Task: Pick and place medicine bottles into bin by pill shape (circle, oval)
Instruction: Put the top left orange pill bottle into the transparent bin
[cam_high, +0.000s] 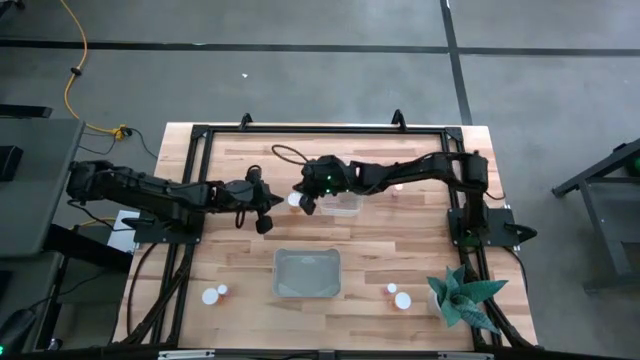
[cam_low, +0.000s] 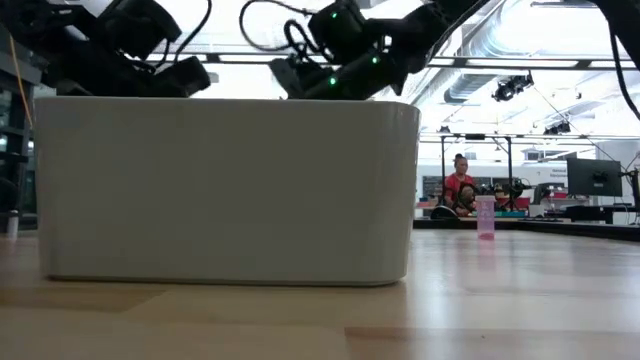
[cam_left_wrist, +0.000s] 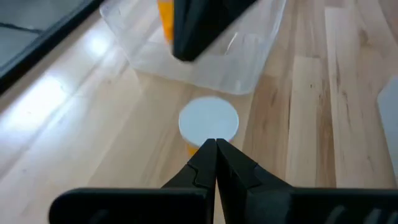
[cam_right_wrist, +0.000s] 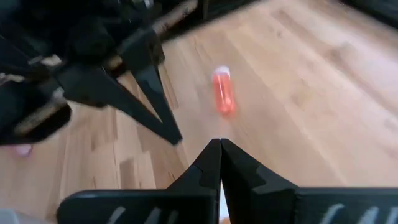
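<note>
Both arms met above the middle of the wooden table, near its far side. The left gripper hung with its fingers pressed shut on nothing, its tips just above a white-capped medicine bottle that stood upright on the wood beside a clear bin. The right gripper hovered at that bin's left end, its fingers likewise closed and empty. Its wrist camera caught another orange bottle standing upright on the boards. Nearer the table's front edge sat a second, larger grey bin, with two bottles off to its left and two more to its right. A potted plant stood at the front right corner. In the room beyond, a person in red was seated.
</note>
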